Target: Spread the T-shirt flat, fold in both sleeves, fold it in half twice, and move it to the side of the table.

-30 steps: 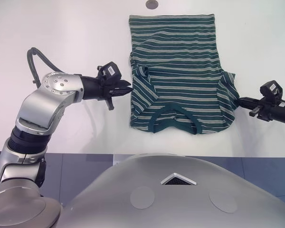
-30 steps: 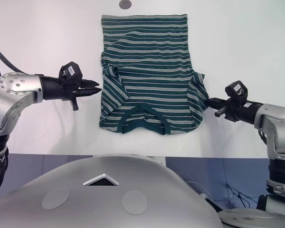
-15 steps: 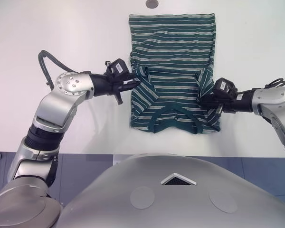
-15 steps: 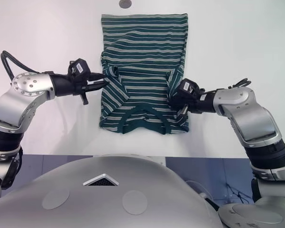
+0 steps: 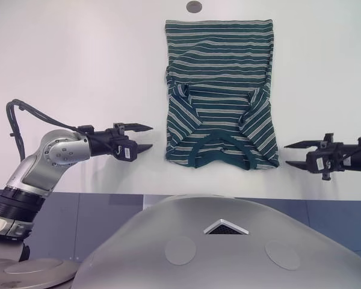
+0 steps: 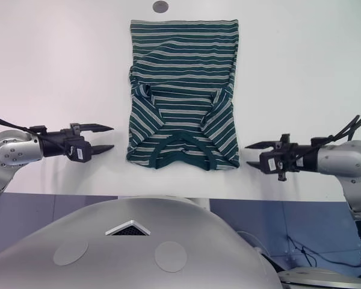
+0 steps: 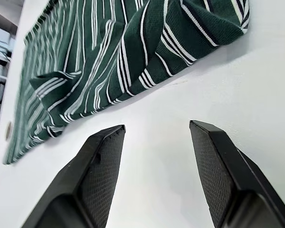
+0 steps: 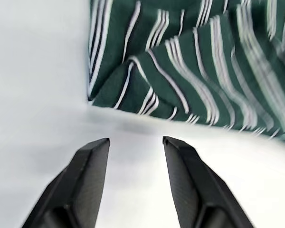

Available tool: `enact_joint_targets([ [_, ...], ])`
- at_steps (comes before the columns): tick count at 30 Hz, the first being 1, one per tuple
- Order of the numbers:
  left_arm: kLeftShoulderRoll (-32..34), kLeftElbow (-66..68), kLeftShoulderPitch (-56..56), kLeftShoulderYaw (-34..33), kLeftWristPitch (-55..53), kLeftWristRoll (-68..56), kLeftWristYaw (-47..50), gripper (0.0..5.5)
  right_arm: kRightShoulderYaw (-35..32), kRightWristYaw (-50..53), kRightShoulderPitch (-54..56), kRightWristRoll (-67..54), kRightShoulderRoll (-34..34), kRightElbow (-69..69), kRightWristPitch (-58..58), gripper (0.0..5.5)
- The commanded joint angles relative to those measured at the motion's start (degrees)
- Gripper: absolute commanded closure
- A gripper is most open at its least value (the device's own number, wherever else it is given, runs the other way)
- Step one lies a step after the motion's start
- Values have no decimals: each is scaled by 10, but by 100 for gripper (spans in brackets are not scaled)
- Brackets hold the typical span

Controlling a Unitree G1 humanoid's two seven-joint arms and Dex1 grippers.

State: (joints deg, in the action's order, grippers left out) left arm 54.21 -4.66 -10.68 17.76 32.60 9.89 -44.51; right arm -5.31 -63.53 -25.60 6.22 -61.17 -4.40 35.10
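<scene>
Grey disc point(image 5: 194, 6) on white table point(image 5: 78, 60) just beyond T-shirt point(image 5: 219, 72)

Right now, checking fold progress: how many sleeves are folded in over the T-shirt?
2. The left sleeve lies folded over the T-shirt on the left; the right sleeve on the right.

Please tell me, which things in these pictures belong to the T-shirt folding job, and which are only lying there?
Belong to the job:
- T-shirt, both sleeves folded in
- table under it
- left tool, open, beside the shirt
- right tool, open, beside the shirt

Only lying there:
- small round grey disc, past the shirt's far edge
</scene>
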Motion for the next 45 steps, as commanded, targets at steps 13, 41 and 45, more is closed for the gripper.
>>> enact_joint_targets([
  [13, -68, 236, 126, 177, 143, 295, 33, 366, 132, 175, 69, 154, 62, 105, 179, 493],
  [41, -333, 594, 589, -54, -536, -306, 45, 549, 105, 192, 646, -433, 289, 515, -627, 550],
  [45, -365, 687, 608, -89, -514, -266, 107, 467, 74, 215, 683, -383, 329, 614, -618, 454],
])
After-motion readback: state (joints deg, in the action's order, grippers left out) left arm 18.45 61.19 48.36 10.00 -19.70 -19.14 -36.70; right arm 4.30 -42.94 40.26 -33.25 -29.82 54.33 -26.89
